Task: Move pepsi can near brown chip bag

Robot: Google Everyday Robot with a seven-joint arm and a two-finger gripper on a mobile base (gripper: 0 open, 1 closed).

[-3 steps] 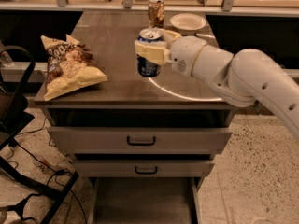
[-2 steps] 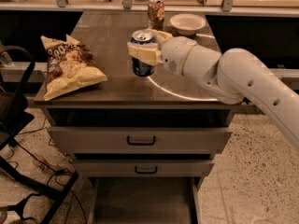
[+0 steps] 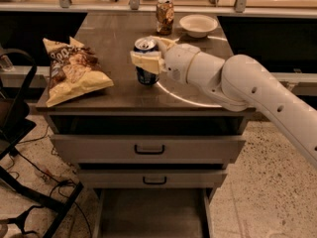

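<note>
**Item:** pepsi can (image 3: pixel 147 76).
**Location:** mid-surface (image 3: pixel 114 31), at 3 o'clock from the brown chip bag (image 3: pixel 72 71), near it but apart. Whether its base touches the surface cannot be told.
**Handling (judged):** thin metal, stiff when upright, with smooth walls liable to slip. Light if empty, sloshing if full. Dents under a hard squeeze.
**Best hold:** mid-wall, on opposite sides.
**Claw** (image 3: pixel 148 53)**:** clenched on the can, one pale finger across the front wall, the other behind the rim.
**Arm:** enters from 4 o'clock, reaching roughly level, wrist pointing toward 9 o'clock.
**Also present:** patterned can (image 3: pixel 164 16) at 12 o'clock of the item, bowl (image 3: pixel 198 25) at 1 o'clock.
</note>
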